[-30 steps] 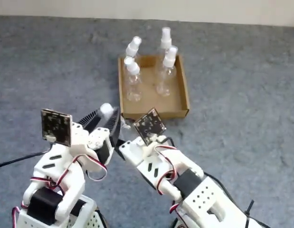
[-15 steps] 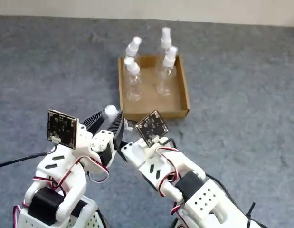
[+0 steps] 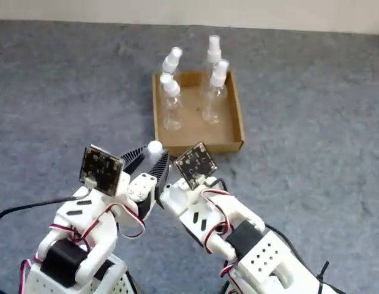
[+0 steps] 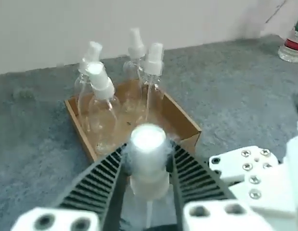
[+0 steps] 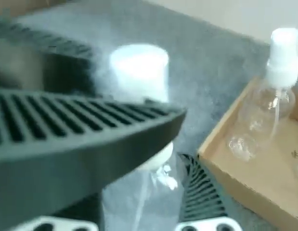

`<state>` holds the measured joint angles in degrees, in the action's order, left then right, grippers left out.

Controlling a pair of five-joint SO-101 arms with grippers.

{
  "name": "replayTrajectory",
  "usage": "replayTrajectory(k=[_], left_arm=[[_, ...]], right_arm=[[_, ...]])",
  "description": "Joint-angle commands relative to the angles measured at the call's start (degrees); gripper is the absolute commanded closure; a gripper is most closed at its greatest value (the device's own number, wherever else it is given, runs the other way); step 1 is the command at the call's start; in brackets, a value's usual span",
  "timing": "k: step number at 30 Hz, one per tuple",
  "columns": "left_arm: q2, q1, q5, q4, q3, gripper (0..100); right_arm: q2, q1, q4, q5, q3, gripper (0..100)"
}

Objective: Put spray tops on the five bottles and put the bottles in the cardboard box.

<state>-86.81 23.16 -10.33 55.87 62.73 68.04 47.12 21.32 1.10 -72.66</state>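
My left gripper [image 4: 148, 166] is shut on a white spray top [image 4: 148, 140], which shows as a white cap [image 3: 155, 147] just in front of the cardboard box [image 3: 198, 147]. Directly beneath it a clear bottle [image 5: 134, 204] stands between the fingers of my right gripper [image 5: 139, 214], and the spray top [image 5: 139, 67] sits at the bottle's neck. Several bottles with spray tops stand at the box: all four are inside.
The grey carpeted table [image 3: 311, 110] lies open left and right of the box. Both arms crowd together near the front edge, their wrist camera boards [image 3: 194, 164] clearly apart. Another bottle [image 4: 291, 45] stands far off at the right.
My left arm has swung right with the spray top, bringing it from beside the right gripper to over the held bottle. The right arm has hardly moved.
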Motion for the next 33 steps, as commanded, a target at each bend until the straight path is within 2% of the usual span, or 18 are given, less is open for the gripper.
replayTrajectory(k=[1, 5, 9, 13, 17, 21, 25, 28, 33], left_arm=[[0.1, 0.4, 0.4, 3.6, -2.2, 90], [-0.4, 0.3, 1.0, 5.5, -4.4, 90], [-0.5, -1.1, 5.5, 6.9, -6.6, 89], [-0.5, -8.0, 5.4, 7.2, -8.7, 89], [-0.6, -15.7, 5.4, 7.1, -9.5, 87], [-0.6, -21.4, 1.9, 7.0, -9.2, 78], [-0.6, -24.1, 0.9, 3.1, -5.1, 78], [-0.6, -23.2, 0.9, -2.3, 0.2, 81], [-0.6, -15.7, 2.0, -6.1, 4.7, 84]], right_arm=[[3.0, -0.9, -0.2, 0.4, 1.4, 99.5], [2.9, -2.7, -0.2, 0.4, 1.4, 99.5], [2.8, -2.7, -0.2, 0.4, 1.3, 99.5], [2.8, -2.7, -0.2, 0.4, 1.3, 99.5], [2.7, -3.2, -0.2, -3.0, 1.3, 99.5], [2.7, -7.8, -0.2, -3.4, 1.4, 99.5], [2.6, -13.5, -0.2, -3.5, 2.1, 99.5], [2.0, -15.7, 0.3, -3.5, 5.8, 99.5], [-7.4, -16.5, 6.5, -3.2, 20.1, 99.5]])
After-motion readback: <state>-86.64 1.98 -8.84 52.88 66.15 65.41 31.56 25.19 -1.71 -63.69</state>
